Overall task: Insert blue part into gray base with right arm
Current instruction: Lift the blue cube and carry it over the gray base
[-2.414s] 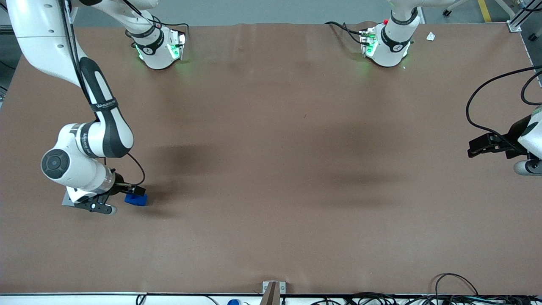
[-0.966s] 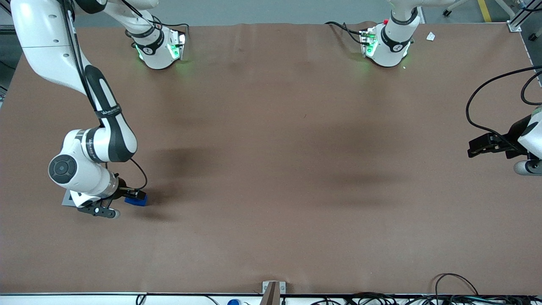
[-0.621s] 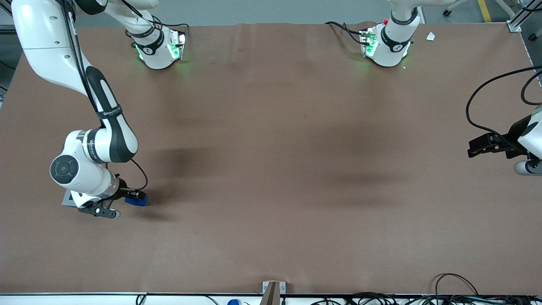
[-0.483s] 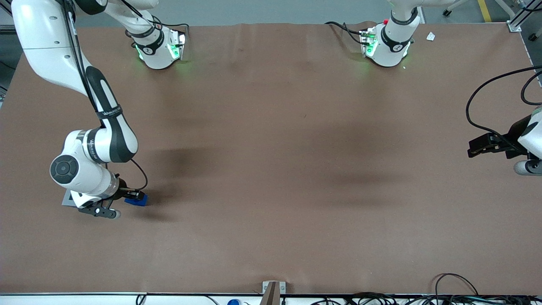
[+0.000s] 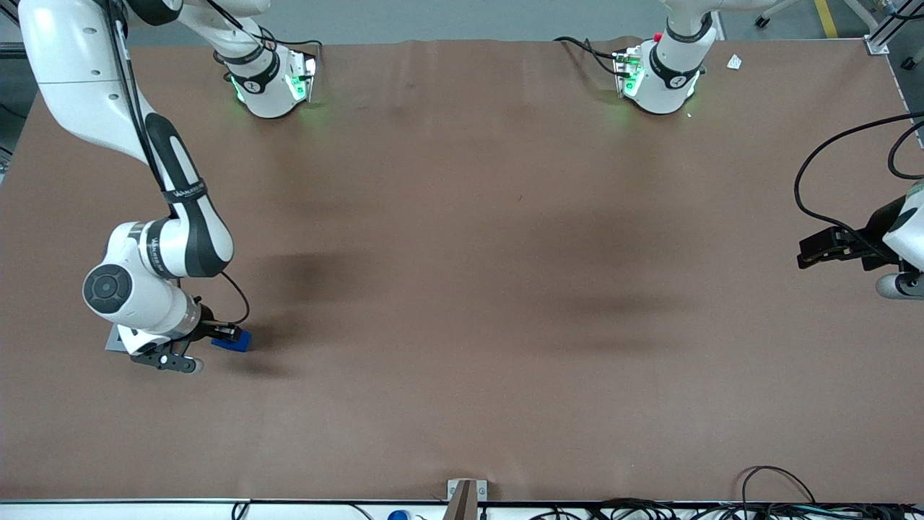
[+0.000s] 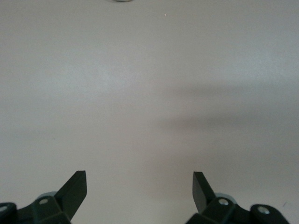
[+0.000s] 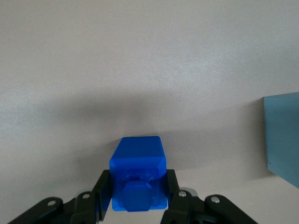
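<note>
The blue part (image 5: 234,341) sits low over the brown table toward the working arm's end, and my right gripper (image 5: 227,335) is shut on it. In the right wrist view both black fingers (image 7: 103,189) press against the sides of the blue part (image 7: 138,164), whose round knob faces the camera. The gray base (image 5: 113,338) stands beside it, mostly hidden under the right arm (image 5: 155,253), with only a corner showing. In the wrist view one edge of the gray base (image 7: 283,140) shows, apart from the blue part.
Two white pedestals (image 5: 271,79) (image 5: 660,72) with green lights stand at the table's edge farthest from the front camera. The parked arm's black gripper (image 5: 830,247) and a looping cable (image 5: 808,180) are at the parked arm's end. A metal bracket (image 5: 465,491) sits at the near edge.
Since 2.4 s ago the gripper has come down around the blue part and its fingers have shut on it. Over the last half second the arm and part barely shift.
</note>
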Controlling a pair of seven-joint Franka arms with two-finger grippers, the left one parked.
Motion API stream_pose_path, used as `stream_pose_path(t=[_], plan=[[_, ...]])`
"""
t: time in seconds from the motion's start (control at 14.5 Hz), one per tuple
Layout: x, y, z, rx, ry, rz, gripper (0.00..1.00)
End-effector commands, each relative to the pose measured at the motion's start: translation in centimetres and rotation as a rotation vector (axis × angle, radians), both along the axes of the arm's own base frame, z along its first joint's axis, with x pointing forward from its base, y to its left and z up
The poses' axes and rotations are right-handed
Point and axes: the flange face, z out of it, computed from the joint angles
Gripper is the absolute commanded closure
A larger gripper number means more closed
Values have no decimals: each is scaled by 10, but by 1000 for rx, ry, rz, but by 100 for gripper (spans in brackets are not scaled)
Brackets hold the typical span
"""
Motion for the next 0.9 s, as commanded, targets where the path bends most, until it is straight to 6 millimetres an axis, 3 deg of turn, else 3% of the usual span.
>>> stream_pose_path(t=[0.0, 0.14, 0.21, 0.28, 0.48, 0.83], plan=[[8, -11, 15, -12, 12, 26, 96], [8, -35, 40, -11, 94, 46, 97], [9, -44, 65, -10, 123, 68, 98], [8, -57, 78, -7, 149, 77, 98], [6, -90, 90, 1, 153, 121, 98], [2, -149, 94, 8, 131, 154, 98]])
